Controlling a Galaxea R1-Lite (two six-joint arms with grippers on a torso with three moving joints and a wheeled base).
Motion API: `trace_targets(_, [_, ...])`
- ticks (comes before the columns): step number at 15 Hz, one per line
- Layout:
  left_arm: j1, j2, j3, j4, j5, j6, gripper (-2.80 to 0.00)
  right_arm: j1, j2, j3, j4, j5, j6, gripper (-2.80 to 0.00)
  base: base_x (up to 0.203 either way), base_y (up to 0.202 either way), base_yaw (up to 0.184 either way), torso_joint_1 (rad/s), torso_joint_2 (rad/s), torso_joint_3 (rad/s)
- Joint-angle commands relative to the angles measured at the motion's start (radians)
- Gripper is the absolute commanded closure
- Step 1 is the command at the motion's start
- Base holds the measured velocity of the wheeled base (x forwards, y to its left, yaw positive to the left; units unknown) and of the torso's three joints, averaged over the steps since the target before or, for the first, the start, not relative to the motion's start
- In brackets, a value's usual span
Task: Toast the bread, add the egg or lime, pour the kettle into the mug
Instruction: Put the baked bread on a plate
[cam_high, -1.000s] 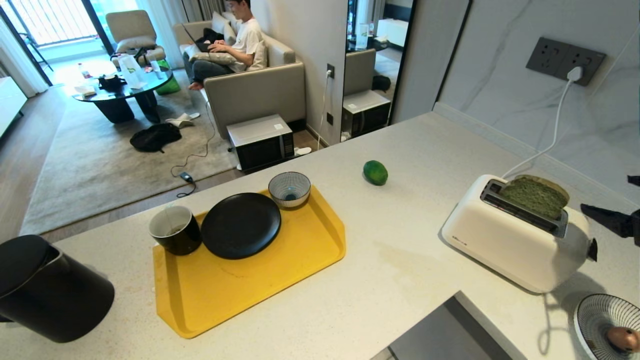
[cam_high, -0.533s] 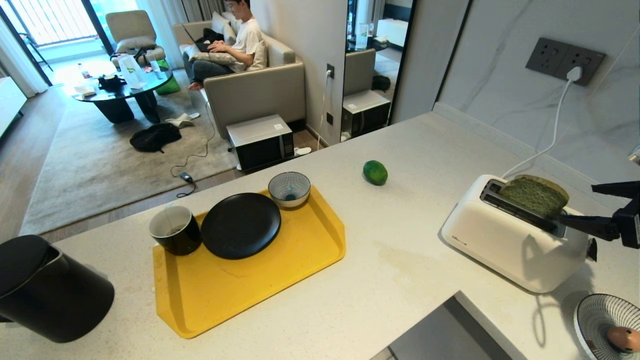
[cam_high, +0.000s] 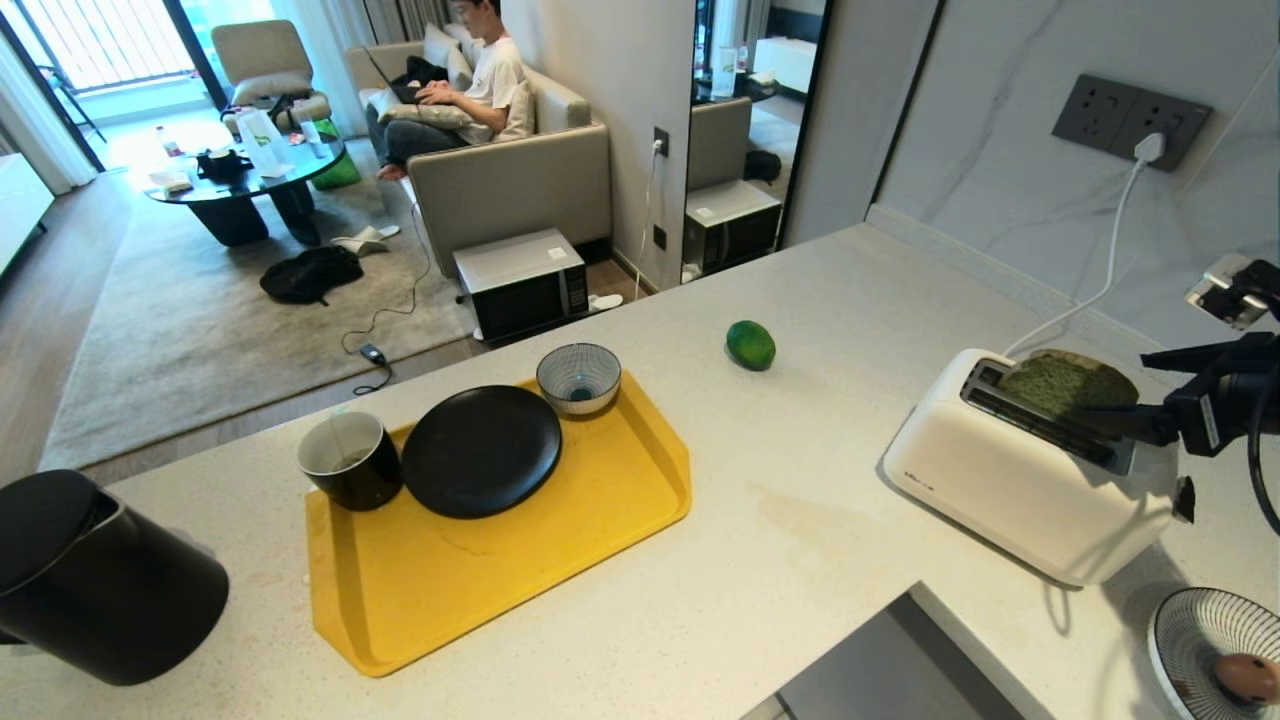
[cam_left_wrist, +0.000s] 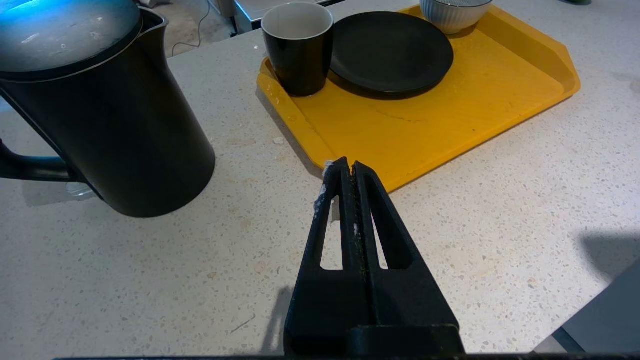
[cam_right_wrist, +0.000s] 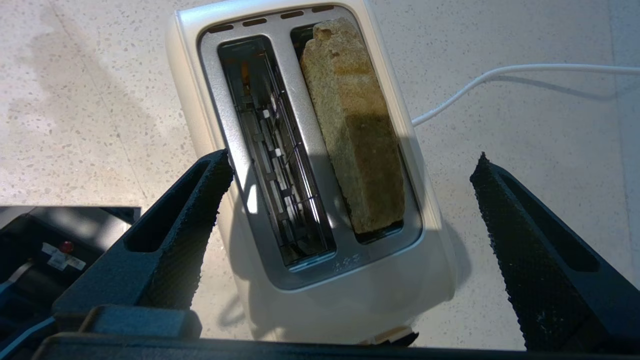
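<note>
Now the bread (cam_right_wrist: 352, 125) sits in the toaster (cam_high: 1030, 470) slot, right of frame, our right gripper (cam_right_wrist: 350, 200) above it, jaws wide apart. Coming down off-centre, we judge, a finger could jam the slot rim. Left gripper (cam_left_wrist: 350, 170) is closed.

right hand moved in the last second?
Yes. In the head view the right hand came in from the frame's right edge and went down, now open above the toaster and the bread.
</note>
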Motion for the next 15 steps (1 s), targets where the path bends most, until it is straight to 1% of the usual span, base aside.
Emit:
trace_targets(1, [0.0, 0.001, 0.0, 0.0, 0.0, 0.0, 0.0, 0.009, 0.046, -0.023, 0.0, -0.003, -0.004, -2.8, 0.0, 0.0, 0.0, 0.0, 0.0, 0.0])
trace_targets(9, [0.0, 0.001, 0.0, 0.0, 0.0, 0.0, 0.0, 0.01, 0.103, -0.068, -0.001, -0.018, -0.004, -2.8, 0.0, 0.0, 0.0, 0.0, 0.0, 0.0])
trace_targets(10, [0.0, 0.001, 0.0, 0.0, 0.0, 0.0, 0.0, 0.01, 0.106, -0.068, -0.001, -0.019, -0.004, 0.0, 0.0, 0.0, 0.0, 0.0, 0.0, 0.0])
trace_targets(15, [0.0, 0.001, 0.0, 0.0, 0.0, 0.0, 0.0, 0.01, 0.092, -0.058, -0.005, -0.015, -0.008, 0.0, 0.0, 0.0, 0.0, 0.0, 0.0, 0.0])
